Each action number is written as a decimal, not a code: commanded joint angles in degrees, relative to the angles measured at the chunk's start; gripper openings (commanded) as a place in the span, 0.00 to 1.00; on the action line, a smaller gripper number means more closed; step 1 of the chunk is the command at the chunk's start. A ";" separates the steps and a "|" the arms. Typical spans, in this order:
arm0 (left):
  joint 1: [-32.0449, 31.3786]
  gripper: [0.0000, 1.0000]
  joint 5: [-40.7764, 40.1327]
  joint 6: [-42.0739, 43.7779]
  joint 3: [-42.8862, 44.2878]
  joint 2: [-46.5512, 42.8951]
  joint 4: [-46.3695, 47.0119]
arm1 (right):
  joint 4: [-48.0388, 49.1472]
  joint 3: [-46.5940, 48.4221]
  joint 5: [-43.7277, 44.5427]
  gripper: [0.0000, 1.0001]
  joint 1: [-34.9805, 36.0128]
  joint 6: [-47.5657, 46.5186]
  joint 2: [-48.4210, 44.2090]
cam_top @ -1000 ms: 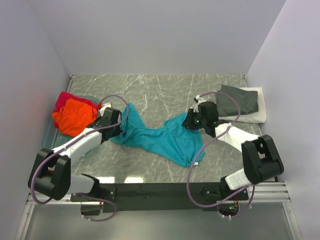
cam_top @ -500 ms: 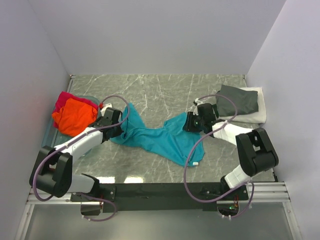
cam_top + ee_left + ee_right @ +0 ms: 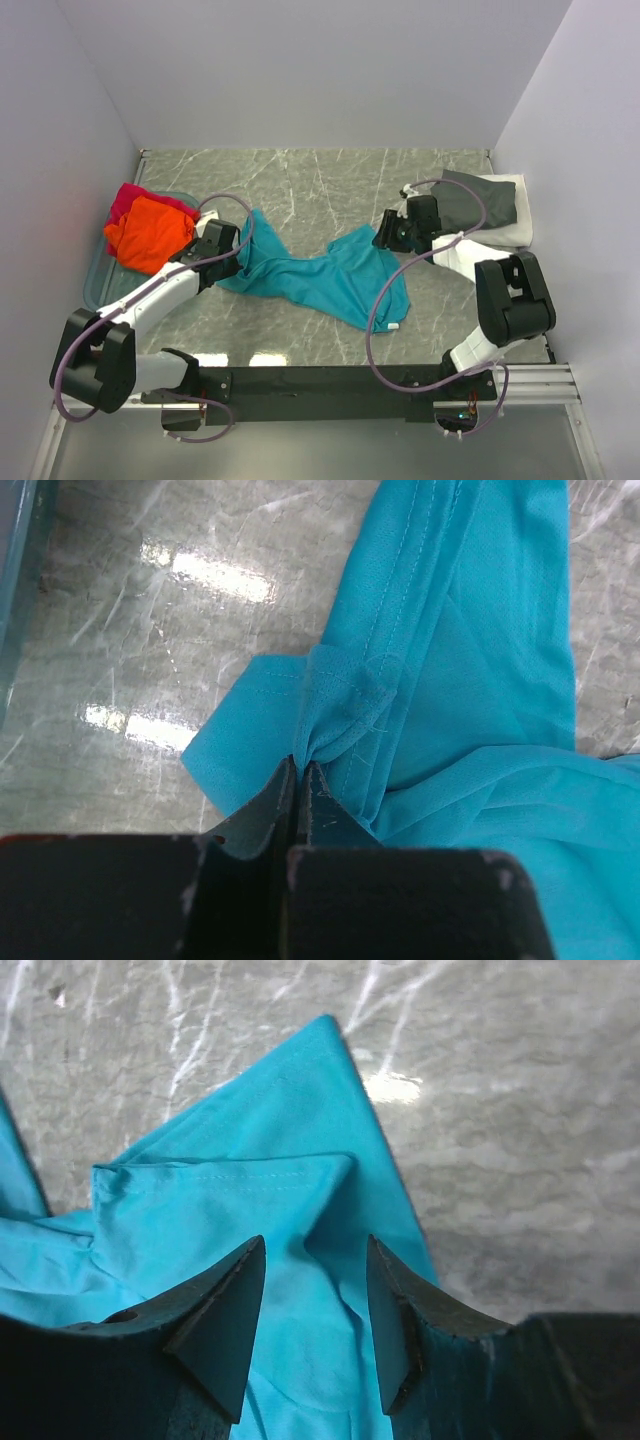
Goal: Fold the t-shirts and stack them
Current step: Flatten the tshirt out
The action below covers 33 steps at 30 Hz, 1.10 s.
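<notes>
Over the last second my right tool (image 3: pixel 312 1260) has spread its jaws and drawn back a little toward the far right. The corner of the soft teal t-shirt (image 3: pixel 320 280) that it was lifting has dropped flat.

Largest is the grey-green marbled surface (image 3: pixel 320 180). The teal t-shirt sprawls across its middle, crumpled and unfolded. It is narrow and twisted at the centre and runs from my left tool to my right one, with its widest part spreading toward the near right.

At the left edge stands a clear bluish plastic tub (image 3: pixel 96 282). A rumpled orange cloth t-shirt (image 3: pixel 145 232) is heaped over its far end, and a magenta-red cloth t-shirt (image 3: pixel 127 198) shows just behind it on the far side. At the far right, well apart from the tub, a folded dark grey cloth t-shirt (image 3: pixel 480 205) lies on top of a folded white cloth t-shirt (image 3: pixel 508 236).

My left tool (image 3: pixel 298 768) is pressed together on a bunched fold at the left end of the teal t-shirt, near the tub, and the cloth gathers into wrinkles right at the tips. My right tool hangs just over the shirt's far right corner, jaws apart, with a hemmed fold of teal cloth lying under the gap. Whether its tips touch the cloth I cannot tell.
</notes>
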 commanded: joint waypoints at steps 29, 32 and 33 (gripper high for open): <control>0.73 0.01 -2.94 -2.88 -0.15 -2.40 -1.22 | -0.02 1.03 -5.27 0.00 0.57 -0.15 -6.72; 1.09 0.06 -1.80 -2.96 -0.42 -1.44 -0.43 | -4.41 -2.22 2.10 0.00 0.57 0.29 -16.38; 1.00 0.18 -1.45 -2.96 -0.50 -1.09 0.27 | -6.77 -3.53 3.53 0.00 0.65 0.29 -21.19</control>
